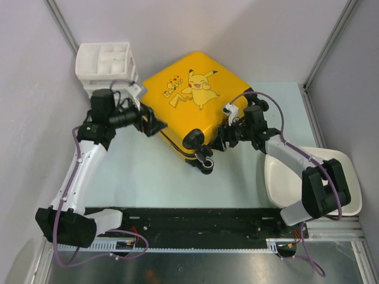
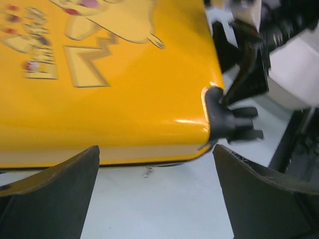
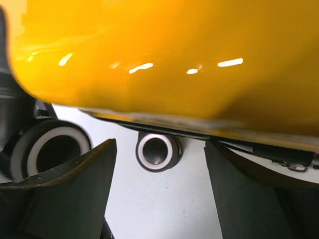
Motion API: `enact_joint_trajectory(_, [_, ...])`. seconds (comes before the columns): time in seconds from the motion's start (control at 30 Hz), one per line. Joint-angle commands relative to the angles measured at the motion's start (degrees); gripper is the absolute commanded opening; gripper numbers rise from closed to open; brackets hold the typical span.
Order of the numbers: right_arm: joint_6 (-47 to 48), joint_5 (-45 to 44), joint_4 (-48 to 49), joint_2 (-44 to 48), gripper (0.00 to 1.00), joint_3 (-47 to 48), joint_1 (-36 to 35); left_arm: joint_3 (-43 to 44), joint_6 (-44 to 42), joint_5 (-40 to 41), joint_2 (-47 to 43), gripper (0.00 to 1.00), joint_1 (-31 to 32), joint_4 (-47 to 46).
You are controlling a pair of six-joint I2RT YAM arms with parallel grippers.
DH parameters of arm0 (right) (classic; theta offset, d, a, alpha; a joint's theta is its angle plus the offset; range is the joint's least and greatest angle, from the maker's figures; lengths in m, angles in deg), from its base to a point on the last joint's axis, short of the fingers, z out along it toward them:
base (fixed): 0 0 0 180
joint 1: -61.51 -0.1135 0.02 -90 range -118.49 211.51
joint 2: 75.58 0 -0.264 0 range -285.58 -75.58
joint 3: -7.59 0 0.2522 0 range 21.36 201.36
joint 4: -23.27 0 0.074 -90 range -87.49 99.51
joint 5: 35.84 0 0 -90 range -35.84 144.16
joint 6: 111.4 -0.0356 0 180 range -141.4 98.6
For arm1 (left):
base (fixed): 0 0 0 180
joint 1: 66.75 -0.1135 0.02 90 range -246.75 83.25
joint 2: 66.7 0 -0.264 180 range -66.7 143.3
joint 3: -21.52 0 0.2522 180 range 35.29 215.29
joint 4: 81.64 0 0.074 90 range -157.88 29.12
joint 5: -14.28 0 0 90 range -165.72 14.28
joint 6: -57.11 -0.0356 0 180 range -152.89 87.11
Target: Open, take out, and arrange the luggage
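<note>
The yellow Pikachu suitcase (image 1: 192,100) lies flat and closed on the table, print side up, its wheels (image 1: 204,161) toward me. My left gripper (image 1: 155,123) is open at the suitcase's left edge; in the left wrist view (image 2: 155,191) the yellow shell (image 2: 114,89) and a small zipper pull (image 2: 147,172) lie just beyond the fingers. My right gripper (image 1: 224,137) is open at the suitcase's near right side; in the right wrist view (image 3: 159,191) the shell (image 3: 169,59) fills the top and a black wheel with a white ring (image 3: 156,151) sits between the fingers, farther off.
A white plastic drawer unit (image 1: 106,64) stands at the back left, touching the suitcase's corner. A white tub (image 1: 314,180) sits at the right under my right arm. Grey walls enclose the back and sides. A black rail (image 1: 195,222) runs along the near edge.
</note>
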Motion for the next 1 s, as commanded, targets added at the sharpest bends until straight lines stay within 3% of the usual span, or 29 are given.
enact_joint_trajectory(0.0, [2.2,0.1,0.5,8.8,0.76,-0.6,3.7,-4.9,-16.1,0.2,-3.7,1.00,6.8,4.7])
enact_joint_trajectory(0.17, [6.8,3.4,1.8,16.1,0.75,-7.6,15.5,-8.3,-28.6,3.8,-6.0,0.99,14.9,5.7])
enact_joint_trajectory(0.4, [9.6,9.0,16.0,13.2,0.73,-15.9,17.9,-9.5,-41.0,9.0,-7.2,0.98,28.4,7.2])
enact_joint_trajectory(0.47, [9.1,5.8,19.5,11.6,0.72,-17.1,16.7,-9.1,-41.2,10.3,-6.7,0.98,29.8,7.2])
enact_joint_trajectory(0.6, [6.2,-11.3,27.0,10.8,0.69,-20.7,10.7,-8.4,-38.8,11.0,-6.0,0.97,30.6,7.2])
enact_joint_trajectory(0.7, [3.4,-18.8,29.7,10.0,0.68,-21.4,6.9,-8.9,-36.5,11.3,-5.3,0.95,30.6,7.1])
enact_joint_trajectory(0.97, [3.3,-32.3,38.8,5.6,0.60,-22.1,-0.6,-8.8,-31.9,10.1,-4.5,0.92,30.6,7.2])
